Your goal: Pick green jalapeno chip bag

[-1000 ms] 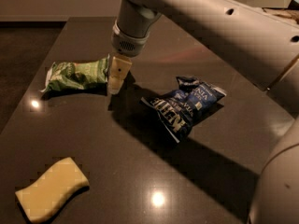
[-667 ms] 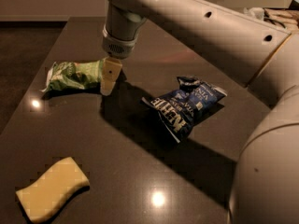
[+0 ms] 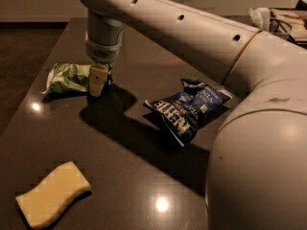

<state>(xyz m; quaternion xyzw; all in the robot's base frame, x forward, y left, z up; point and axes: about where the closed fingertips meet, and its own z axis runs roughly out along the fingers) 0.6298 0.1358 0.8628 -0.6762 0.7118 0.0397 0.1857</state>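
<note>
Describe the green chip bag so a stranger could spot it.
On the dark table, look far left, beside the gripper. The crinkled green bag lies there, its right end at the gripper; the other bag is dark blue, and the sponge is pale yellow.

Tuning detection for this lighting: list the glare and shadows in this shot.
Camera view: dim, warm light; two small glare spots on the dark table, one below the green jalapeno chip bag, one right of the sponge. A broad arm shadow runs from the gripper, at that bag's right end, to the blue bag.
</note>
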